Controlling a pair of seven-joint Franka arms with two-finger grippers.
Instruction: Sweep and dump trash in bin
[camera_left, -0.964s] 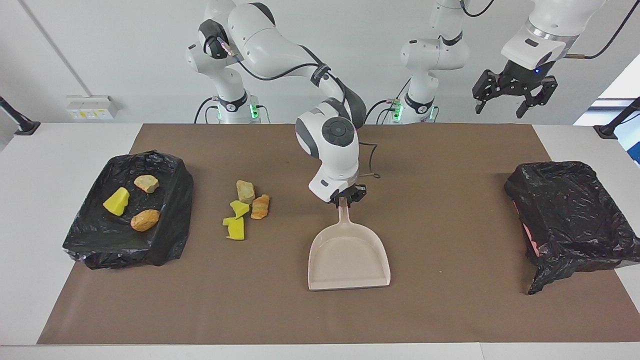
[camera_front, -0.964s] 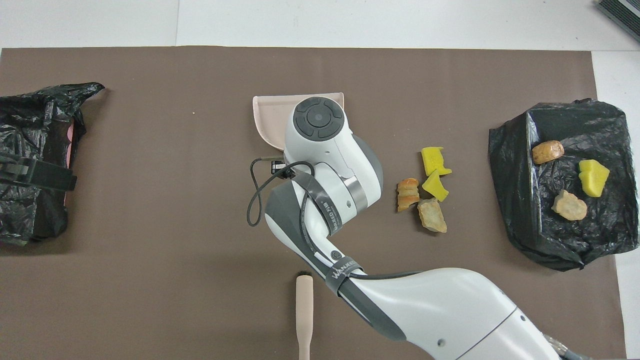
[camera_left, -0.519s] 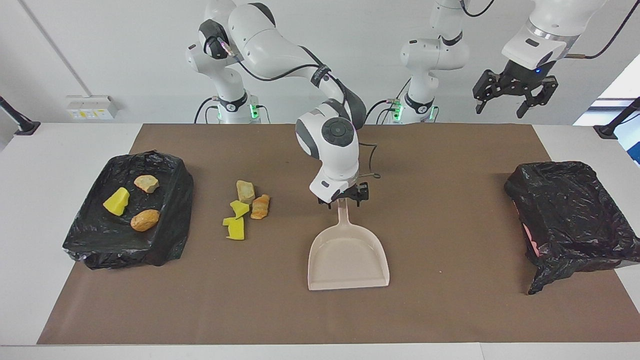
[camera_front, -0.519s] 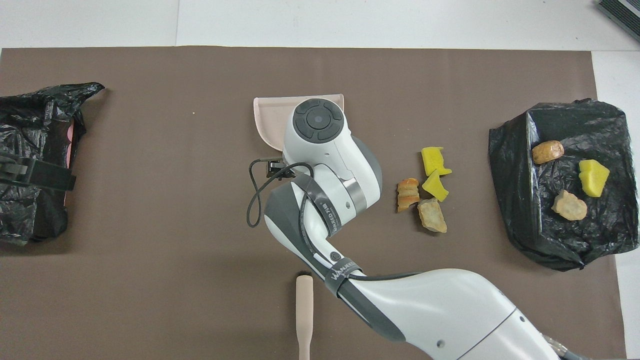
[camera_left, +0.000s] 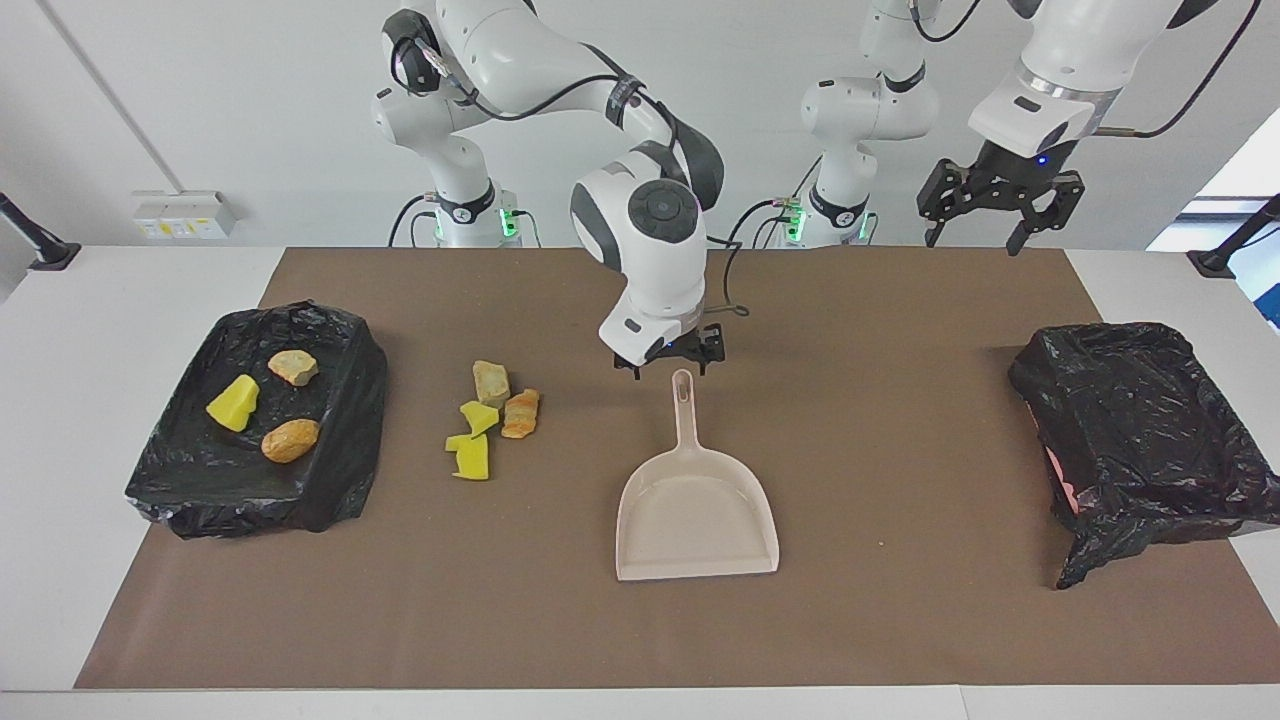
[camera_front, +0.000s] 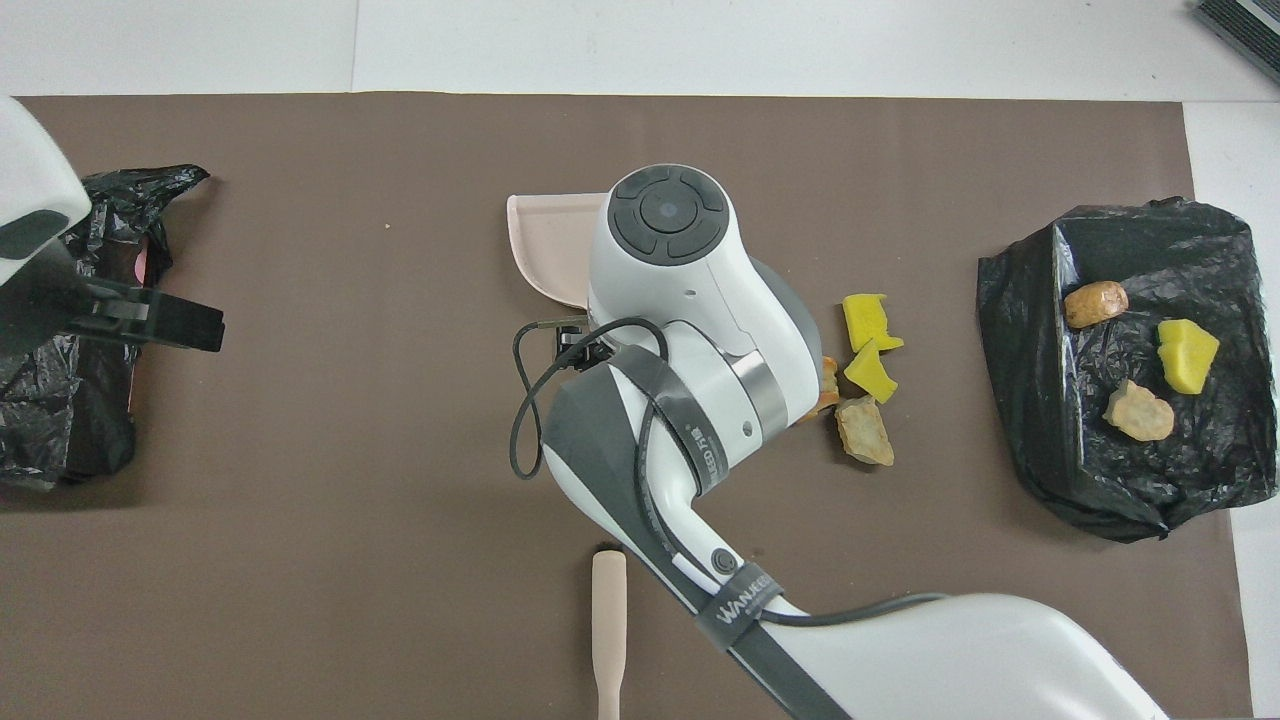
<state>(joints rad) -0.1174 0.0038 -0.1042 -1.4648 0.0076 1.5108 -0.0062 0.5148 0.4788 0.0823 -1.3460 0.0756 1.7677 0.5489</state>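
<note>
The beige dustpan (camera_left: 697, 510) lies flat mid-mat, its handle pointing toward the robots; in the overhead view only a corner of the dustpan (camera_front: 548, 245) shows past the arm. My right gripper (camera_left: 672, 362) hangs open just above the handle's tip and holds nothing. Several loose scraps of trash (camera_left: 488, 420) lie on the mat beside the dustpan, toward the right arm's end; the same trash (camera_front: 866, 350) is partly covered by the arm from overhead. The black-lined bin (camera_left: 340, 440) at that end holds three scraps. My left gripper (camera_left: 985, 225) waits open, high in the air.
A second black-lined bin (camera_left: 1140, 430) stands at the left arm's end of the mat, and the left gripper (camera_front: 150, 315) hangs over this bin's (camera_front: 60, 430) edge. A beige stick-like handle (camera_front: 608, 620) lies on the mat nearer to the robots than the dustpan.
My right gripper has opened, let go of the dustpan's handle and risen off it. The left arm has shifted a little toward the table's middle. The dustpan and trash have stayed put.
</note>
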